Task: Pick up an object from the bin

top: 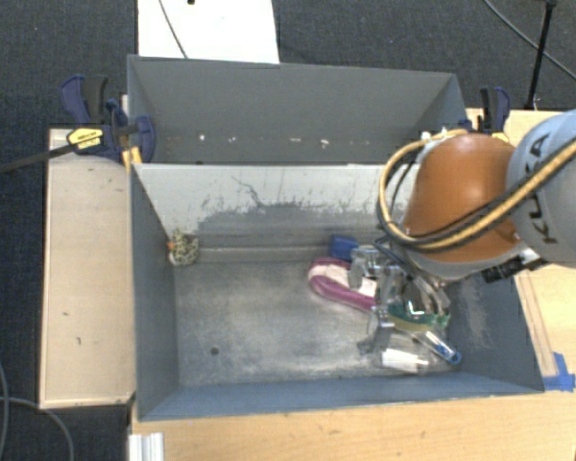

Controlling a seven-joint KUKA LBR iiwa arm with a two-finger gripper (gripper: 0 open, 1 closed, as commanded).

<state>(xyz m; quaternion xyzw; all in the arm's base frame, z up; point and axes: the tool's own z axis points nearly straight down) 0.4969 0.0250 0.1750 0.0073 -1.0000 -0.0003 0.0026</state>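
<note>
My gripper [392, 307] is low in the right front part of the bin, under the arm's orange cover. It hangs over a small cluster of things. A pink and purple looped thing [332, 286] lies just left of it. A green thing [420, 319] and a white tube with a blue end [410, 359] lie right below and in front of it. A blue thing [343, 248] peeks out behind the pink one. I cannot see anything held.
A small mottled lump [182, 249] sits alone at the far left, against the back wall. The bin's right wall and front wall are close to the gripper. The arm and cover hide the right back corner.
</note>
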